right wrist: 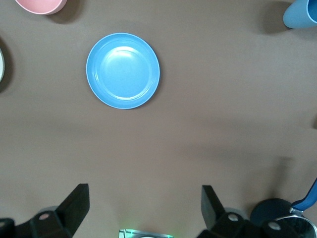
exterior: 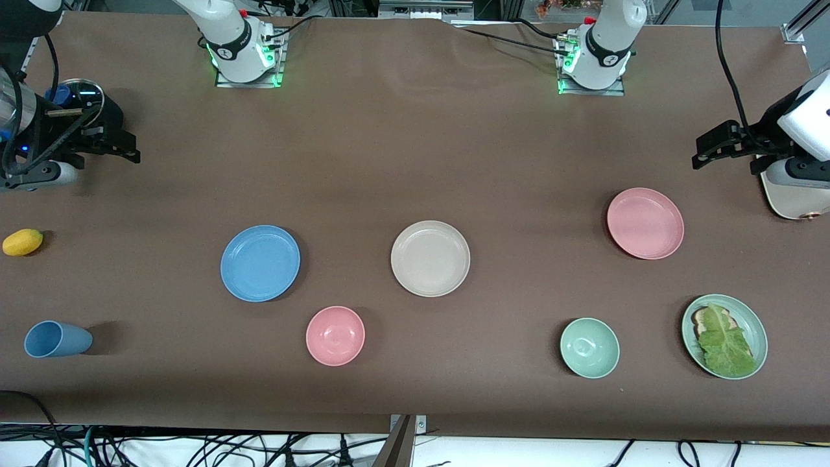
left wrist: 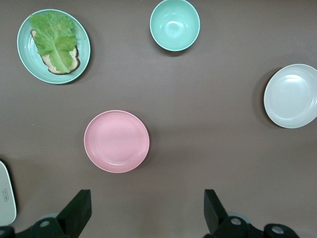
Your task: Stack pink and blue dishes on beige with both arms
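Pink plate [exterior: 645,223], blue plate [exterior: 260,263], beige plate [exterior: 430,258] empty; green plate [exterior: 752,321] w/ lettuce [exterior: 725,342].

Matt brown cloth table cover [exterior: 402,149], faint creases. Round sky-blue plastic plate [exterior: 260,263], pale-pink plastic plate [exterior: 645,223], cream-beige plastic plate [exterior: 430,258]: smooth, semi-gloss. Arm shells glossy white.

Scattered about — a lemon [exterior: 23,242], blue cup [exterior: 57,339], pink bowl [exterior: 335,335], green bowl [exterior: 589,347] and lettuce plate [exterior: 755,324].
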{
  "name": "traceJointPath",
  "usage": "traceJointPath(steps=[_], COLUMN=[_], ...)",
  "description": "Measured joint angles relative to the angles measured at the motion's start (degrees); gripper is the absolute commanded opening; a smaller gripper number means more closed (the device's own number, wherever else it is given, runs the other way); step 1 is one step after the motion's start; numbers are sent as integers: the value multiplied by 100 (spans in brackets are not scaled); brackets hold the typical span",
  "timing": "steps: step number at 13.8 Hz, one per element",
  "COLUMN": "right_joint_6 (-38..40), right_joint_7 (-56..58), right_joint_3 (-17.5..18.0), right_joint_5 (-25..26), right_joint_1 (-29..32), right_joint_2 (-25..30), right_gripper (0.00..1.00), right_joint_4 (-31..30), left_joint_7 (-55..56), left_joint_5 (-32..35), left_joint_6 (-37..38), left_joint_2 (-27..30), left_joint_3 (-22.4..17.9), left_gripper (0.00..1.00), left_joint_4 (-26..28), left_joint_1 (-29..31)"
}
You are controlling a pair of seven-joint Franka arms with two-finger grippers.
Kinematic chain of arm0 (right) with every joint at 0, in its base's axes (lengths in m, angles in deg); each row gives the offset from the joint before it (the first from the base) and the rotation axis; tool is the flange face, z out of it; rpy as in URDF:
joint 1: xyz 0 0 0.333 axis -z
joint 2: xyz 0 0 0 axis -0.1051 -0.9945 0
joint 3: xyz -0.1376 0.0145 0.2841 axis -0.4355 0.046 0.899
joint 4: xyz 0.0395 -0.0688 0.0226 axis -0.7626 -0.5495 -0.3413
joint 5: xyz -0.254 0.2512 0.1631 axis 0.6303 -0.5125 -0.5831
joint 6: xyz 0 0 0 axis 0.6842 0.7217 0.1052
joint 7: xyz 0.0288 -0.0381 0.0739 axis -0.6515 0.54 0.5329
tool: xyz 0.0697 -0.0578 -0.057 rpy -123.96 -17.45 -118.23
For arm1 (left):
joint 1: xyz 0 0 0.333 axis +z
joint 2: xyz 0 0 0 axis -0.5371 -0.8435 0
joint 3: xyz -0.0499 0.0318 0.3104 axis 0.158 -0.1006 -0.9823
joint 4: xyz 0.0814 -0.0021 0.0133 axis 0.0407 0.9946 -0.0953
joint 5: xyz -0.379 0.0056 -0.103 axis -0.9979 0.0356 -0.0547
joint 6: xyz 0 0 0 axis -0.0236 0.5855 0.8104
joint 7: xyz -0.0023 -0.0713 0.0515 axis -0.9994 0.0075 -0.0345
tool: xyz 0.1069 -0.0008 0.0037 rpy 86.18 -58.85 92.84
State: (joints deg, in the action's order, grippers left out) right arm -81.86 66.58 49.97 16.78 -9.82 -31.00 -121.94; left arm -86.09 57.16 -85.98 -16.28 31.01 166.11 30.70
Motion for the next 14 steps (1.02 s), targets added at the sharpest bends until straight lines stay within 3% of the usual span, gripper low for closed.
traceJointPath(steps=[14], right_joint_6=[0], right_joint_7=[-4], right_joint_3=[-63], right_joint_5=[0], right_joint_1=[5], right_joint_2=[3], right_gripper=[100], right_joint_4=[-13], left_joint_7=[0], left_joint_5=[0], left_joint_6=[0], left_joint_2=[-4], left_joint_3=[0], left_gripper=[100], left_joint_4=[0], left_joint_1=[0])
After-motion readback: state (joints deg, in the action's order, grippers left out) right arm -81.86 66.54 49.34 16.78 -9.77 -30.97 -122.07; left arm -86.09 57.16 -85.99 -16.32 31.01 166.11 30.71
